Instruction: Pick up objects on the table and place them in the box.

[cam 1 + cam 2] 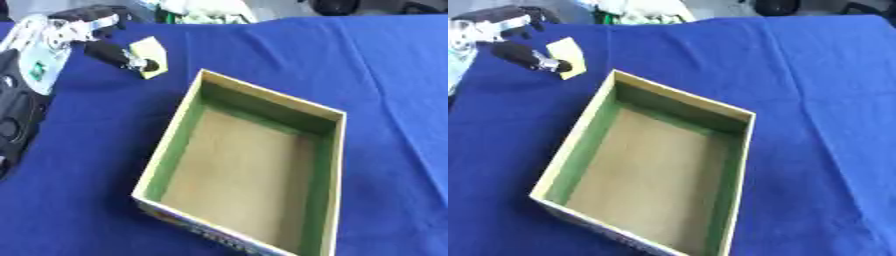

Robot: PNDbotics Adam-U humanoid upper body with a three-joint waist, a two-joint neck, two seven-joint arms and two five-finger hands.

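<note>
Your desk (pixel 385 75) is draped in a deep blue cloth that fills nearly the whole view, with some pale clutter just past its far edge. On it, a little right of centre, sits the box (pixel 325 165): an open cardboard tray, set askew, with green inner walls, a plain brown floor and a printed strip along its near outer side. You can see right to the bottom, and nothing lies in it.

Your left arm (pixel 22 100) comes in along the left edge, black with silver and white parts, reaching toward the far left corner of the desk. Your left hand (pixel 92 27) is at the end of it, up near that corner. A dark finger or thumb stretches out to the right, and its tip meets a small pale yellow card (pixel 568 56), which stands tilted at the cloth, just beyond the box's far left corner and apart from it. The other fingers curl above and behind the card. Your hand is open and does not have it pinched, though you cannot tell how much of it rests on the cloth.
</note>
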